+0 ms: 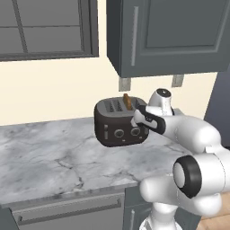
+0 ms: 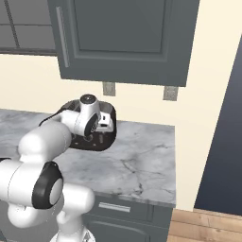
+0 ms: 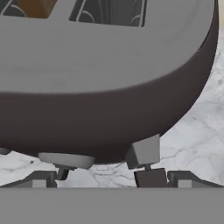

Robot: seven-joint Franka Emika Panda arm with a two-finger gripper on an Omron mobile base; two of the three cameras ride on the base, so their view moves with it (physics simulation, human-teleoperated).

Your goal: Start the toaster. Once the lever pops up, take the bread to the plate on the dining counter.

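Dark brown toaster point(image 1: 119, 122), tan bread point(image 1: 127, 101)

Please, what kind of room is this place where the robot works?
It looks like a home kitchen: a toaster with bread in a slot stands on a marble counter, dark grey wall cabinets hang above, and drawers sit below.

You see the toaster point(image 1: 119, 122) on the counter point(image 1: 54, 157) against the wall, bread point(image 1: 127, 101) in its third slot from the left, cabinet point(image 1: 166, 33) at twelve o'clock above.
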